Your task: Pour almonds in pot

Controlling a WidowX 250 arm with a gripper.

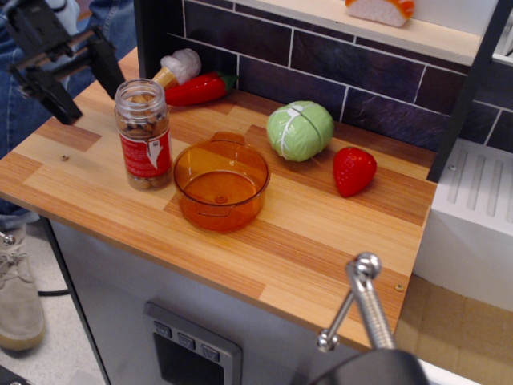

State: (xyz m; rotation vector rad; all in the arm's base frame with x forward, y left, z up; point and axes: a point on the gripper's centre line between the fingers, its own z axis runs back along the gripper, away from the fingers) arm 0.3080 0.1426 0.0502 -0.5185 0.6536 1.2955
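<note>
The almonds [141,122] fill a clear cylindrical jar with a red-and-white label that stands upright on the wooden counter, left of centre. The orange translucent pot [220,184] sits just right of the jar, empty. My gripper [84,84] is at the upper left, black, with its two fingers spread open. It hangs to the left of the jar, near its top, not touching it.
A green cabbage toy [300,129] and a red strawberry toy [353,170] lie right of the pot. A red chilli [197,88] and an ice-cream cone toy [177,67] lie at the back by the brick wall. The counter's left edge [24,152] is close to the gripper.
</note>
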